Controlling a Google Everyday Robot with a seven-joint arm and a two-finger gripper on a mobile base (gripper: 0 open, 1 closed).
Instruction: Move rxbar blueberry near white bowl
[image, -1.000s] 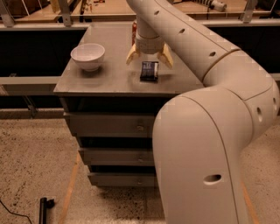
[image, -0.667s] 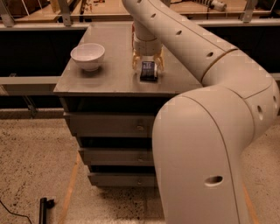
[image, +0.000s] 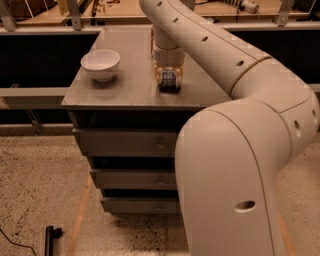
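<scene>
Camera view, pincer (image: 169, 79) over rxbar blueberry (image: 169, 85), seemingly end-on

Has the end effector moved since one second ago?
Yes. The end effector has come lower, down toward the rxbar blueberry, judged against the white bowl, which stays in place.

I can read no text, brand or number anywhere on my feed. The only thing carrying print is the small flat dark navy-blue wrapped bar (image: 169, 87) lying on the grey cabinet top (image: 125, 85). A pale patch of lettering shows on its wrapper, too small for me to make out. The cream two-finger gripper (image: 169, 79) is directly over that bar.
</scene>
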